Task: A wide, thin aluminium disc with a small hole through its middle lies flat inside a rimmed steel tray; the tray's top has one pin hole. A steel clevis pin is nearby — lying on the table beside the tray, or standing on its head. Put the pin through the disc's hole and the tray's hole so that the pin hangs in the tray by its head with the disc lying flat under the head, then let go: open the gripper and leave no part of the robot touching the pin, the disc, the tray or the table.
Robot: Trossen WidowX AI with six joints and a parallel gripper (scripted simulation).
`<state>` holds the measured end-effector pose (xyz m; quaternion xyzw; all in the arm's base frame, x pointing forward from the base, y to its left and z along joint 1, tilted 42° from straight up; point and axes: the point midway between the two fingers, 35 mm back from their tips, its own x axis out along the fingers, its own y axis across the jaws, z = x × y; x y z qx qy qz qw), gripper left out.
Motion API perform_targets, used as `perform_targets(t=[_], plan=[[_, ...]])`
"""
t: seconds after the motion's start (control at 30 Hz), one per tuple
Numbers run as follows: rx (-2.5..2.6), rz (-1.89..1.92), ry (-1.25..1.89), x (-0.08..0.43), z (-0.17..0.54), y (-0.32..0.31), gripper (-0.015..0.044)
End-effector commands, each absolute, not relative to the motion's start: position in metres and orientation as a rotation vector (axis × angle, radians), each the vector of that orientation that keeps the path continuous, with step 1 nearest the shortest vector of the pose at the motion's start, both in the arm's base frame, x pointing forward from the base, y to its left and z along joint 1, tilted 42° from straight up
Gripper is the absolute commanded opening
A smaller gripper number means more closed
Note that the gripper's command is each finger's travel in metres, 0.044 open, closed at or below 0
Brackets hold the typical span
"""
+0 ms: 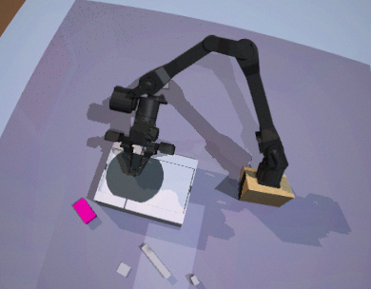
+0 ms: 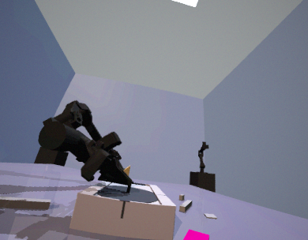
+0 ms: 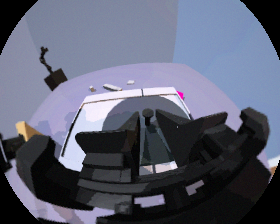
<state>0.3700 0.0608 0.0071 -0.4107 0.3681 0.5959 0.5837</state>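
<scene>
The hand (image 1: 136, 167) (image 2: 129, 184) (image 3: 147, 112) is seen steeply from above in the top view, taken from well back. In the exterior view it is faced from low down, near worktop height, across the tray (image 1: 185, 209) (image 2: 122, 217) (image 3: 116, 94). The wrist view is directed from close behind the hand, past its fingers, over the tray, which is shared by all three.
</scene>
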Motion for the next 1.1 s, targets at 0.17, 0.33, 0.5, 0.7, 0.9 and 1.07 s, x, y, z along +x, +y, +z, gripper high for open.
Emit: perform_targets(t=[0.17, 0.33, 0.5, 0.7, 0.9, 1.07], plan=[[-0.961, 1.392, 0.856, 0.37, 0.015, 0.068, 0.016], [-0.962, 1.392, 0.855, 0.369, 0.021, 0.073, 0.016], [-0.967, 1.394, 0.851, 0.371, 0.042, 0.062, 0.0265], [-0.968, 1.394, 0.852, 0.364, 0.11, 0.034, 0.0423], [-0.968, 1.394, 0.852, 0.363, 0.112, 0.033, 0.044], [-0.968, 1.394, 0.852, 0.363, 0.112, 0.033, 0.044]])
